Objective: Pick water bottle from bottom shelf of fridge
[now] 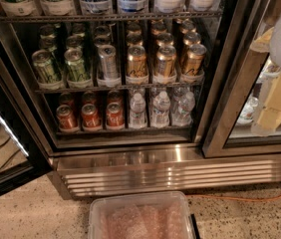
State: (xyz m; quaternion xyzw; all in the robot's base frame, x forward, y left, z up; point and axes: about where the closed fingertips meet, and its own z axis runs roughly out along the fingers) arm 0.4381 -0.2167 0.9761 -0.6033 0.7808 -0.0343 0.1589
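Note:
The fridge point(180, 171) stands open in front of me. Its bottom shelf point(125, 130) holds three rows of red cans point(90, 116) at the left and three rows of clear water bottles at the right. The front bottles are the left one point(137, 109), the middle one point(160, 108) and the right one point(183, 107), all upright with white caps. My gripper point(267, 116), with cream-coloured fingers, hangs at the far right in front of the shut right-hand glass door. It is outside the fridge, well right of the bottles and about level with them, and holds nothing that I can see.
The rack above holds green, silver and gold cans point(136, 61). A black post point(214, 68) divides the open bay from the right door. The open left door point(3, 128) swings out at the left. A clear plastic bin point(140, 215) sits on the floor below the steel base panel. An orange cable point(240, 198) lies on the floor at the right.

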